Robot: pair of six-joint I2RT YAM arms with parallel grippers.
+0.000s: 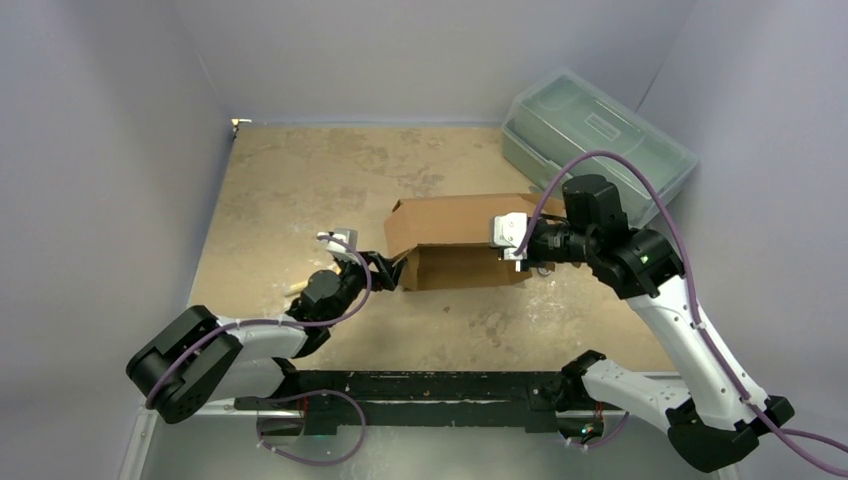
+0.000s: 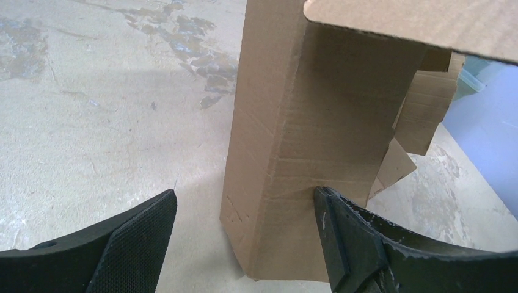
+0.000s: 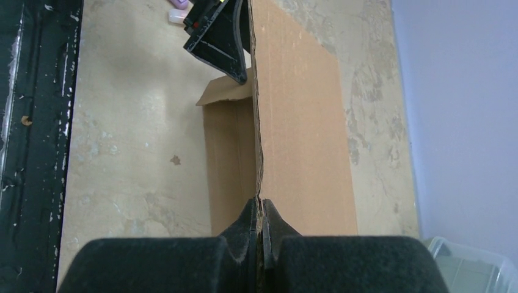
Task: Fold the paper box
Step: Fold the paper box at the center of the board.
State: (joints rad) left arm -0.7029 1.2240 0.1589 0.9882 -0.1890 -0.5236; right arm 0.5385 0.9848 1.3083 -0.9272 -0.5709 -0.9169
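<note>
The paper box [image 1: 455, 240] is brown corrugated cardboard, partly folded, standing mid-table with one panel raised. My right gripper [image 1: 507, 243] is shut on the edge of the raised panel [image 3: 299, 140] at the box's right end; the pads pinch the cardboard edge [image 3: 259, 210]. My left gripper [image 1: 385, 268] is open at the box's left end. In the left wrist view [image 2: 244, 226] the jaws straddle the box's corner [image 2: 293, 152], the right finger [image 2: 342, 238] touching the cardboard wall, the left finger [image 2: 134, 238] apart from it.
A translucent grey-green plastic toolbox [image 1: 595, 135] sits at the back right, just behind the right arm. Grey walls enclose the tan table [image 1: 300, 190]. A black rail [image 1: 420, 395] runs along the near edge between the arm bases.
</note>
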